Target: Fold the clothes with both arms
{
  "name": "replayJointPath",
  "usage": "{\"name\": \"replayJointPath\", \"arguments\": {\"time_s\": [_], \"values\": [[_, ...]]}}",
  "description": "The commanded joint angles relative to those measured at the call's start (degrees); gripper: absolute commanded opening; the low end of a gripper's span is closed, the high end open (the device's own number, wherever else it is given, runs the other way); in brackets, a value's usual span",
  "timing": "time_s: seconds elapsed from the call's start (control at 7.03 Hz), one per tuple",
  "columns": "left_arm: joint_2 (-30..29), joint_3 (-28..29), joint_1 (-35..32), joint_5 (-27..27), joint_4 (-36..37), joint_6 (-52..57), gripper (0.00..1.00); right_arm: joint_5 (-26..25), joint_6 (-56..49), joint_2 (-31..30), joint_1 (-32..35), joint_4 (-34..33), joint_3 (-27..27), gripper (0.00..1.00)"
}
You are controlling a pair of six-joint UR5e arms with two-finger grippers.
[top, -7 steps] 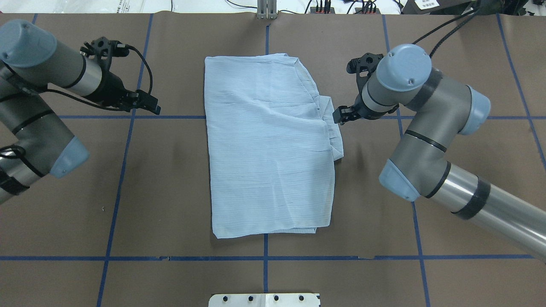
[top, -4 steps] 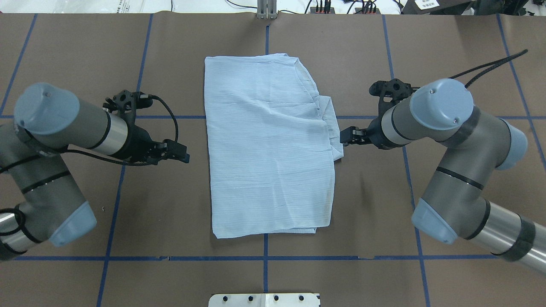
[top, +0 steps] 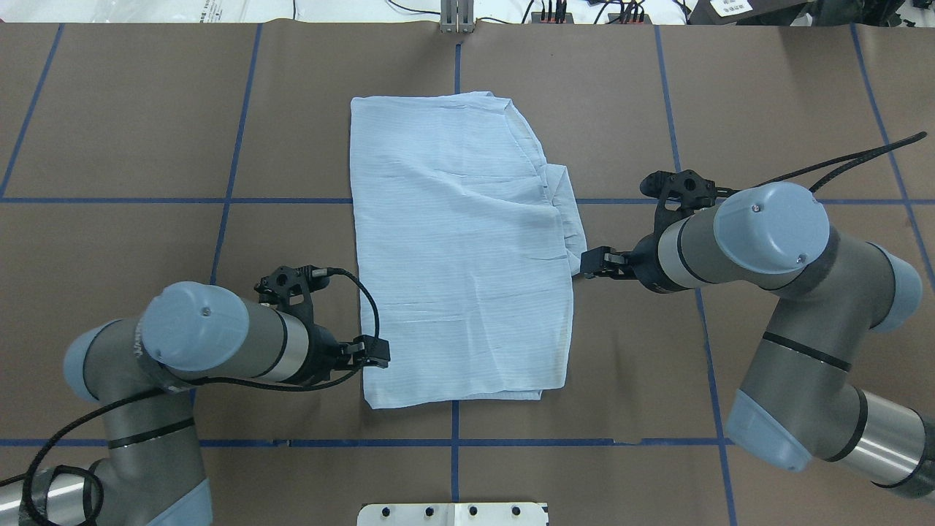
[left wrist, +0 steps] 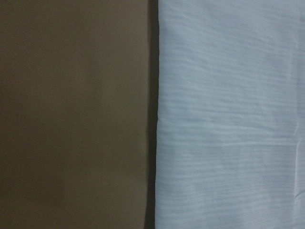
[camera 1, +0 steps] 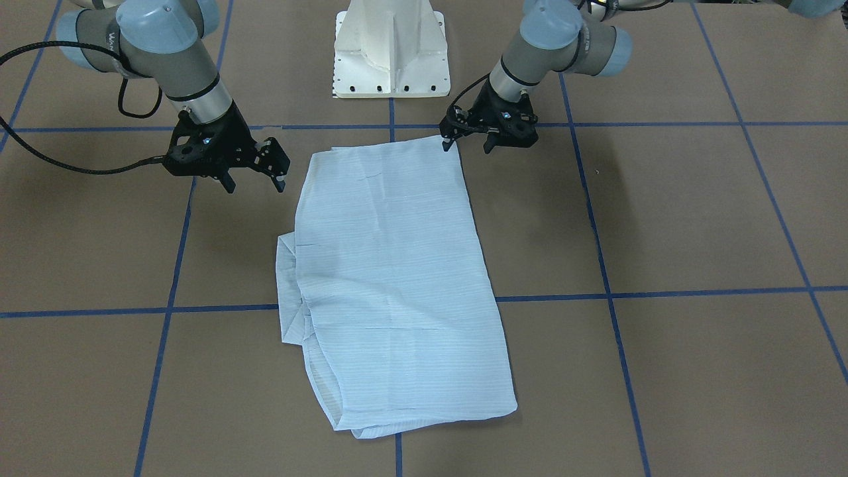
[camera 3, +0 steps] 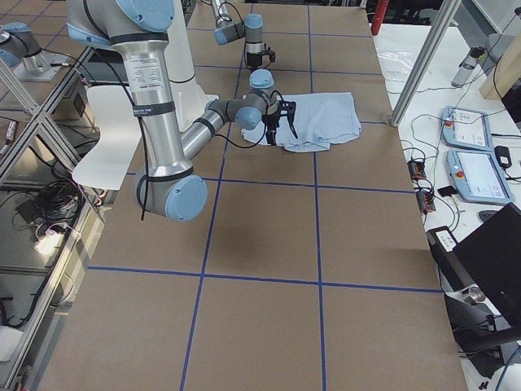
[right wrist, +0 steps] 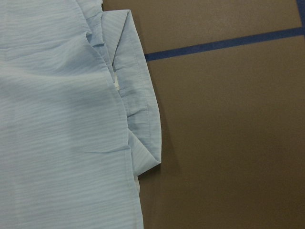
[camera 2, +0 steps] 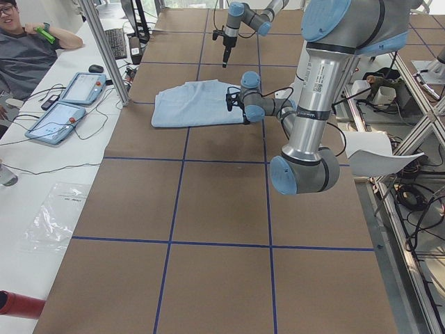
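Observation:
The pale blue striped shirt (top: 460, 248) lies folded into a long rectangle on the brown table, with a collar or cuff fold sticking out on its right edge (right wrist: 138, 109). It also shows in the front view (camera 1: 391, 278). My left gripper (top: 380, 353) is open and empty just off the shirt's near left corner, also seen from the front (camera 1: 467, 142). My right gripper (top: 589, 263) is open and empty beside the shirt's right edge, near the protruding fold, and apart from the cloth in the front view (camera 1: 255, 180). The left wrist view shows the shirt's straight left edge (left wrist: 228, 114).
The white pedestal base (camera 1: 391, 53) stands at the table's near edge. Blue tape lines (top: 219, 199) grid the brown cover. An operator (camera 2: 21, 49) and teach pendants (camera 2: 76, 87) are beyond the far side. Cables run along the far edge (top: 555, 11).
Both arms swung back toward the robot's side. The left gripper went from far out on the left to the shirt's near left corner. The right gripper slid down along the right edge.

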Motion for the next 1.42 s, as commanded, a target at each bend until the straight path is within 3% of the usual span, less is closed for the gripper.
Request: {"name": "replayJointPath", "arguments": {"time_s": [0.0,0.14,0.71,1.28], "values": [[-1.70,0.40,2.91,2.27,2.87,-0.94,0.90,-0.05,0.13,-0.03,-0.08,0.02,-0.04,1.00],[-1.70,0.92,3.35,2.27,2.87,-0.94,0.78,0.04,0.05,-0.03,-0.17,0.02,-0.04,1.00],[-1.88,2.16,3.36,2.27,2.79,-0.85,0.74,-0.05,0.13,-0.03,-0.70,0.02,-0.30,1.00],[-2.76,3.13,3.44,2.18,2.70,-0.85,0.48,-0.22,0.13,-0.03,-1.14,0.02,-0.39,1.00]]}}
